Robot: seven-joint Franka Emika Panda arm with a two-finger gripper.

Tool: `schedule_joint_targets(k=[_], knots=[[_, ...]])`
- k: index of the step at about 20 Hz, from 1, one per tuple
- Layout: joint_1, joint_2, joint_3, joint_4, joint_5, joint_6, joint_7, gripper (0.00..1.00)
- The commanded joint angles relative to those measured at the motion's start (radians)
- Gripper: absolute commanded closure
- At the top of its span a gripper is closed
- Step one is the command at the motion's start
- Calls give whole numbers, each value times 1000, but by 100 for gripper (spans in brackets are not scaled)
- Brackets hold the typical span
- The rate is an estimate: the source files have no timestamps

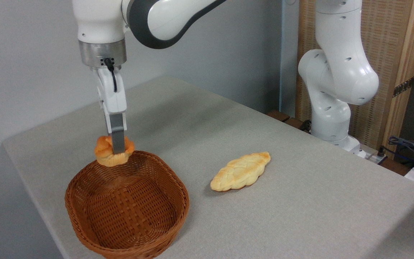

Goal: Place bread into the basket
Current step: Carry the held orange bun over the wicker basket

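The bread, a small round orange-golden bun, hangs in the air over the far rim of the basket. My gripper points straight down and is shut on the bun, one grey finger running across its front. The basket is a brown woven wicker oval at the table's front left, and nothing lies inside it. The bun's pale base is about level with the basket's far rim.
A longer pale-yellow braided loaf lies on the grey table to the right of the basket. The arm's white base stands at the back right, with cables beside it. The table's left edge runs close by the basket.
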Motion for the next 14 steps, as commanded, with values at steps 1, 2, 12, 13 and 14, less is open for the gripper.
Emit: schedule_joint_targets(k=[1,2,12,13,14], knots=[[-17,32,8,18,62,40,23,27],[-23,36,8,17,65,48,25,26],[-36,52,5,14,155,51,23,0],[-36,53,5,14,155,51,23,0],[-36,53,5,14,155,51,23,0]])
